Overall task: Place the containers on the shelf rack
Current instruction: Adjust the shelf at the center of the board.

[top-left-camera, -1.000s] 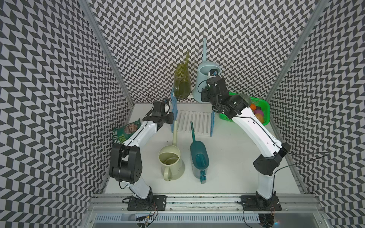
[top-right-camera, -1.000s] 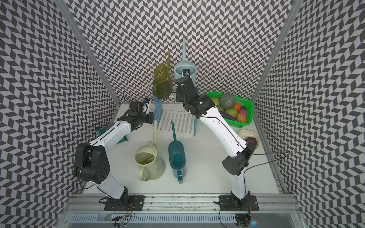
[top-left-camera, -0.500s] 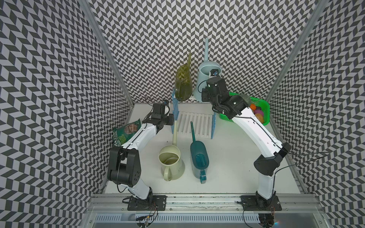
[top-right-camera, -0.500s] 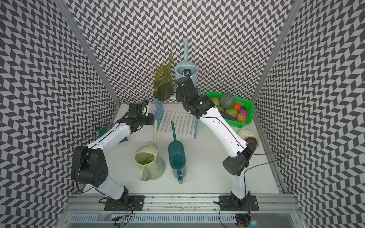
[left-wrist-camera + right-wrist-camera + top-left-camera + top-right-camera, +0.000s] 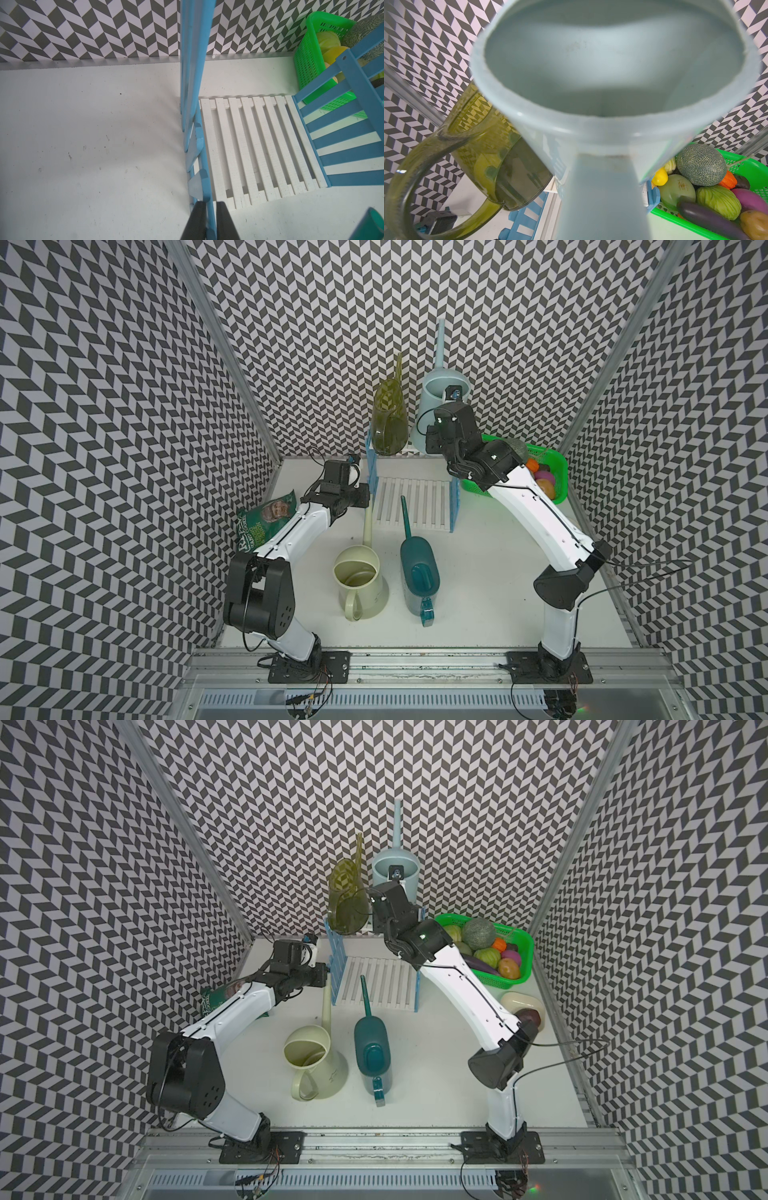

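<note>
- Left wrist view first: we see the left gripper (image 5: 211, 205) down at the small two-tier shelf rack (image 5: 249, 145), which has white slatted shelves between light blue picket-fence side panels.
- Its two black fingers (image 5: 195, 222) are pinched together on the side panel on the left arm's side. One finger sits on each face, with the blue slat right between them.
- In both top views the right gripper (image 5: 452, 393) sits at the rim of the pale blue plastic watering can (image 5: 436, 389), above its loop handle.
- The right wrist view has that handle running straight toward the lens. We call the jaws clamped on it, though the fingers themselves are hidden there.
- That can is at the rack's upper tier, just beside the translucent olive-green plastic watering can (image 5: 388, 423) standing upright there. Whether its base rests on the shelf, we cannot tell.
- Count with us: four watering cans, two of them up at the rack.
- The other two are on the white table (image 5: 478, 593) in front: the cream plastic watering can (image 5: 365, 585) and the dark teal plastic watering can (image 5: 419, 568), spouts pointing toward the rack.
- We also count one rack, two grippers, one green mesh basket (image 5: 527, 961) of produce and one green chip bag (image 5: 266, 522).
</note>
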Controlling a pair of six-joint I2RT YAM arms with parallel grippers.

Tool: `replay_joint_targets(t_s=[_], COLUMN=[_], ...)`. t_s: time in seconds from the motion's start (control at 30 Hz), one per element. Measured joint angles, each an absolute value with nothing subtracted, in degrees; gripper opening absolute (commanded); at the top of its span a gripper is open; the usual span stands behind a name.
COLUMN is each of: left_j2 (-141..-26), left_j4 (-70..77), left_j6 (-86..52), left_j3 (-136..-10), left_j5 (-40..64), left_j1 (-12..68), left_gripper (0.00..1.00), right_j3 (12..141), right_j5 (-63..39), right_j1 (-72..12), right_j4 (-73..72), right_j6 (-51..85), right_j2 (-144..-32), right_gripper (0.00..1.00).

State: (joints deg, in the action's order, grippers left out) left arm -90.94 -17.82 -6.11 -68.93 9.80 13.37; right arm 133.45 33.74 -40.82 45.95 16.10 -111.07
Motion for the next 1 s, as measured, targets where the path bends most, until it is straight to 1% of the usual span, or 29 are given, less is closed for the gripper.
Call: replay_joint_targets(t_s=[0.07, 0.37, 0.57, 1.0], left_j2=[-90.7, -90.4, -90.3, -90.3], left_j4=[-17.8, -17.8, -18.0, -18.0], left_j6=[-6.1, -6.3, -6.3, -6.3], left_j3=[-68.7, -68.4, -68.4, -68.3], left_j5=[10.0, 10.5, 10.7, 10.9], left_j1=[13.4, 13.5, 13.5, 13.5], left_gripper=[0.15, 0.15, 0.15, 0.16], right_j3=[133.5, 134.1, 134.5, 134.6], right_j5=[34.1, 35.5, 36.4, 36.4], right_j1=[-40.8, -40.9, -40.6, -40.3], right_j4=[46.0, 46.1, 44.7, 43.3], right_j6=[16.1, 16.1, 16.1, 16.1], right_j2=[-111.1, -111.9, -112.7, -113.9], right_gripper=[0.08, 0.23, 0.3, 0.4])
